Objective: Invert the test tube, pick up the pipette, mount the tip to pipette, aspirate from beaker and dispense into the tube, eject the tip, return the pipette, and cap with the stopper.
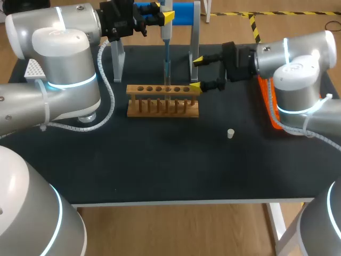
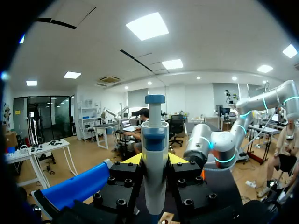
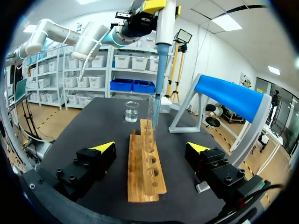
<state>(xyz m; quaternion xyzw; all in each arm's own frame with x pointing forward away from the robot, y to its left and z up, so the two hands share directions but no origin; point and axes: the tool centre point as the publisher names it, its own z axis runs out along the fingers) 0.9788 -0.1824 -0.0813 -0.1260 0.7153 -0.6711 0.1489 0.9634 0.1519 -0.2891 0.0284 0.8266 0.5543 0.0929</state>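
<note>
left gripper (image 2: 154,163): clamped on the pipette (image 2: 154,154), a yellow tip on each side of its body. It sits high over the rack, far of counter centre.
pipette: vertical, blue cap on top, thin lower end in the mouth of the test tube (image 3: 150,122).
test tube: upright in the wooden rack (image 1: 162,104), third hole from its right end. Clear glass; can't read any liquid level.
right gripper (image 1: 197,73): fingers wide apart, straddling the rack's right end with one tip on the far side and one on the near side. The wrist view shows a gap to the rack on both sides.
rack: runs left-right, mid-counter.
stand (image 1: 184,12): blue bar on grey legs, just far of the rack, behind the pipette.
beaker (image 3: 131,112): clear, on the counter past the rack's left end.
stopper (image 1: 230,133): small and white, alone on the black counter (image 1: 160,165), near-right of the rack and well apart from it.
</note>
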